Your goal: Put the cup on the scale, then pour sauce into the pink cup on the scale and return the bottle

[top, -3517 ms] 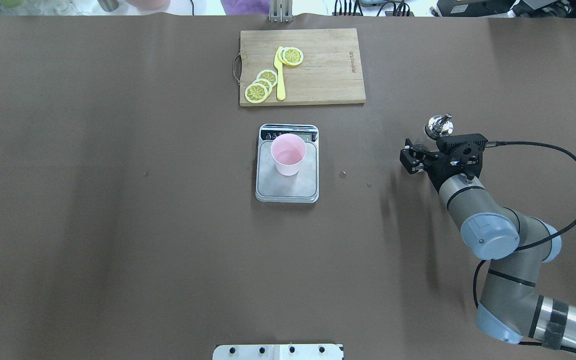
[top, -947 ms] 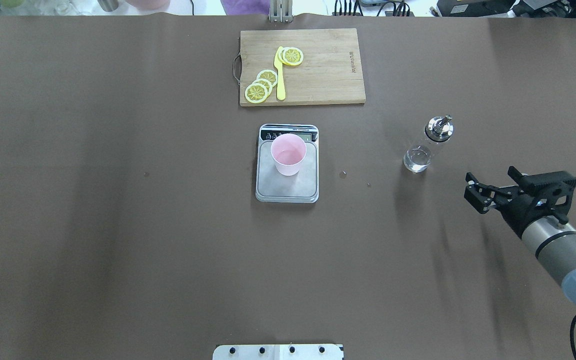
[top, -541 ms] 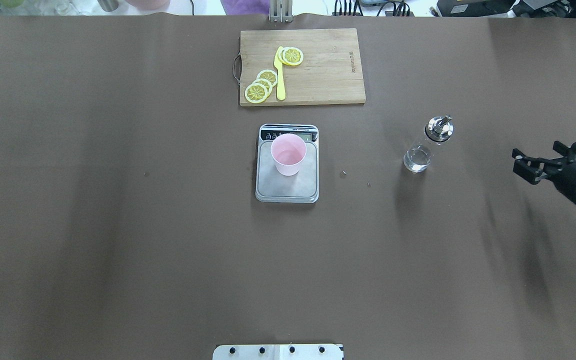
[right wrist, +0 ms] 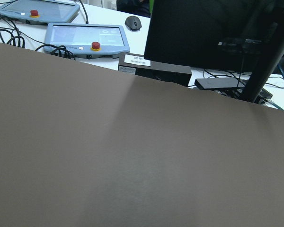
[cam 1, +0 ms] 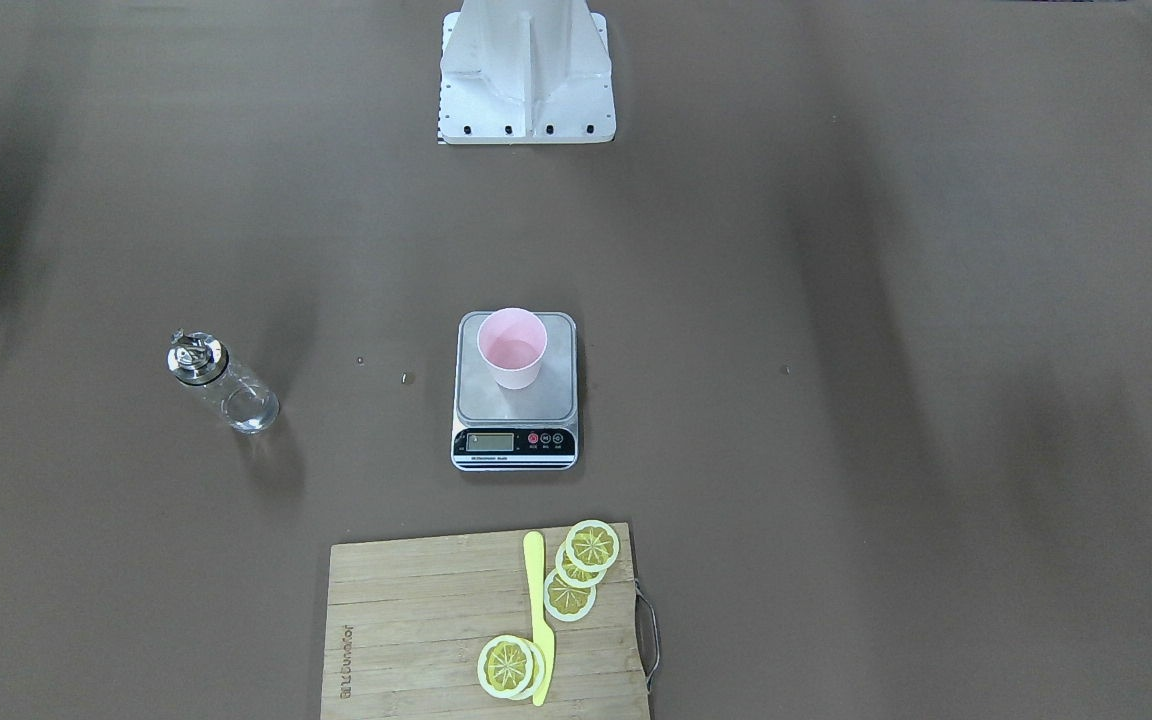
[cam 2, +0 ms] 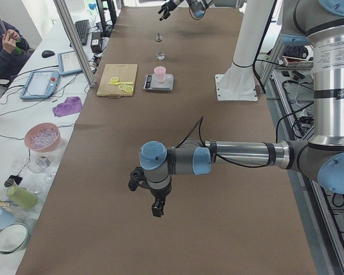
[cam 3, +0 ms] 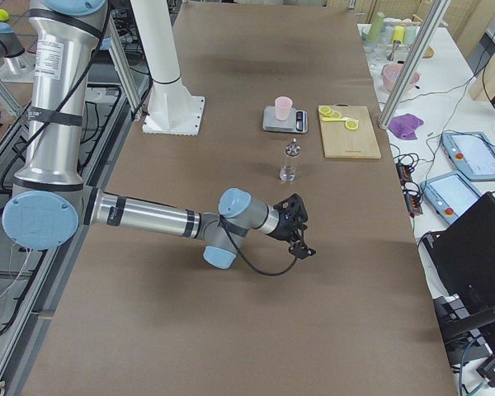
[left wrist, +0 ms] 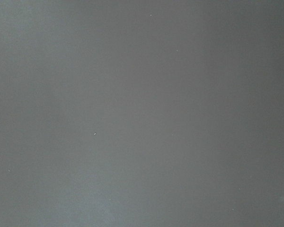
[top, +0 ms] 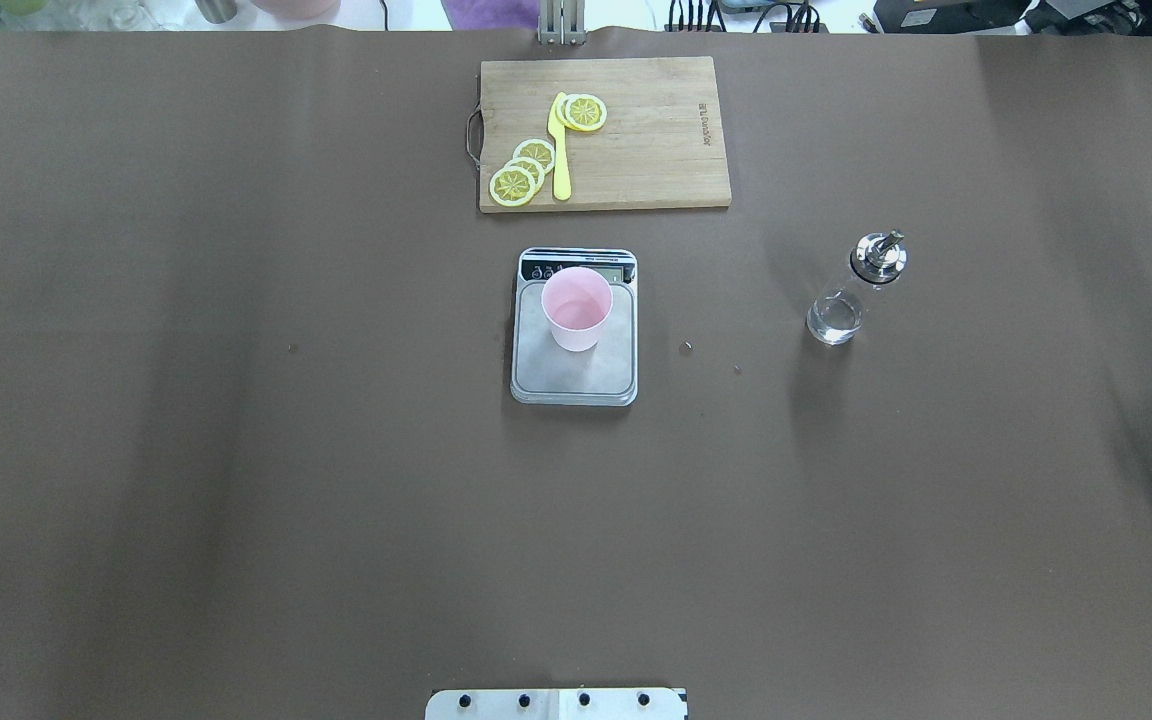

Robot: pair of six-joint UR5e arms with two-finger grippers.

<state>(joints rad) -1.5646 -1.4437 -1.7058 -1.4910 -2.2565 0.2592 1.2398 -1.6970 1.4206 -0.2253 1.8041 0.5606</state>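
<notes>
Front-facing view: the cup [cam 1: 512,348] stands upright on the scale [cam 1: 558,392], and the bottle [cam 1: 226,386] stands on the worktop [cam 1: 836,300] well apart at the scale's 9 o'clock. Overhead view: the bottle is at the scale's 3 o'clock, the cutting board [top: 656,130] at 12 o'clock. Side views: left gripper [cam 2: 155,207] and right gripper [cam 3: 305,246] hang over bare worktop; whether their fingers are open or closed cannot be told.

A long worktop [top: 236,450] covered with a matte brown sheet lies under soft, even light. A white side bench [cam 2: 63,123] beside it carries blue control pendants [right wrist: 87,39] and a black monitor [right wrist: 213,28]. Aluminium frame posts [cam 2: 74,40] rise between them.
</notes>
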